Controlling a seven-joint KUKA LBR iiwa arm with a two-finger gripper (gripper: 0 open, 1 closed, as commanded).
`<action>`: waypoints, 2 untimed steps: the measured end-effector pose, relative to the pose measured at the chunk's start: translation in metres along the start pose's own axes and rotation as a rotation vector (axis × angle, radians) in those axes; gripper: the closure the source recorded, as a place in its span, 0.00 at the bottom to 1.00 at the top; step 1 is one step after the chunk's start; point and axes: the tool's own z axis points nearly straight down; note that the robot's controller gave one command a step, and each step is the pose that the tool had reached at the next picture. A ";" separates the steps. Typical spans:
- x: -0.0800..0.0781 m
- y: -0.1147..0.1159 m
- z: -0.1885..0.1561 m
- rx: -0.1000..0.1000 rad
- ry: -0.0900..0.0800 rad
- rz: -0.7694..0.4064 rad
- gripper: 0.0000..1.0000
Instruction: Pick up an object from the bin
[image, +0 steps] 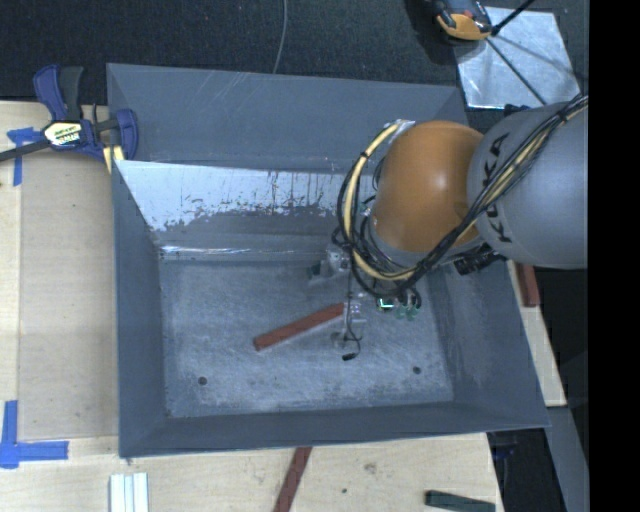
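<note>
Grey metal bin (140, 300), and the only pickable item I can see is one reddish-brown stick (292, 330), lying flat and diagonal on the bin floor. The hand (350, 330) is low in the bin at the stick's near end, and the stick runs away from it toward the view's left and slightly toward the front wall. Hand tip and stick end overlap from this angle, so I can't tell if they touch or if the hand sits just above. I also can't tell whether the hand is apart or together, as the small parts there blend into the floor, so no claim that anything is gripped. The orange wrist cover (425, 195) and cable loop (355, 215) sit above and behind the hand. The arm comes in steeply, which fits a top-down grab on something lying flat. My read: approach/descend step, grasp unconfirmed, lift not done. Going for the end rather than the middle is probably a reach thing, but a long thin piece held at one end will likely droop or pivot when lifted. The stick is low-profile, so the hand must get right down to the floor to get round it. The risk is scraping the floor or nudging the stick sideways. No bin wall is close to the hand.
</note>
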 end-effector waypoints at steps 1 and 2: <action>-0.002 0.000 -0.004 0.000 -0.008 0.001 0.00; -0.019 0.024 0.058 0.000 -0.012 -0.081 0.00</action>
